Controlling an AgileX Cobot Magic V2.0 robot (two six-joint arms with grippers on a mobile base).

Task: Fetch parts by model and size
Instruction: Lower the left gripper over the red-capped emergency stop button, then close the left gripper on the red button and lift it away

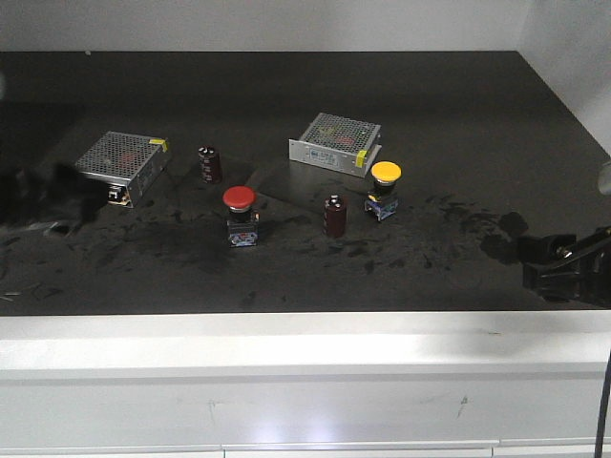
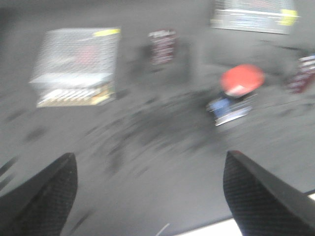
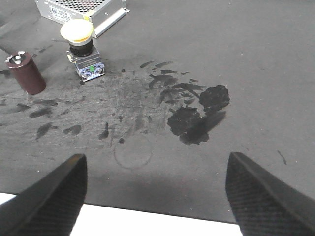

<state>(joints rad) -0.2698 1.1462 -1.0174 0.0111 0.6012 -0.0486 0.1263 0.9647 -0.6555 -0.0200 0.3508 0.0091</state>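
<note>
A red-capped push-button switch (image 1: 240,216) stands on its blue-and-black base near the middle of the dark table; the blurred left wrist view shows it (image 2: 236,93) ahead and to the right. A yellow-capped switch (image 1: 385,190) stands to its right, and shows upper left (image 3: 81,50) in the right wrist view. My left gripper (image 2: 150,162) is open and holds nothing, over bare table near the front edge; it appears as a dark blur (image 1: 43,196) at the left. The right gripper (image 3: 157,164) is open and holds nothing, low at the right edge (image 1: 563,267).
Two silver perforated metal boxes (image 1: 121,164) (image 1: 335,141) sit behind the switches. A dark brown capacitor (image 1: 210,163) stands between them, another (image 1: 335,215) between the switches. Black smears (image 3: 197,113) mark the table. The white front ledge (image 1: 305,334) runs below.
</note>
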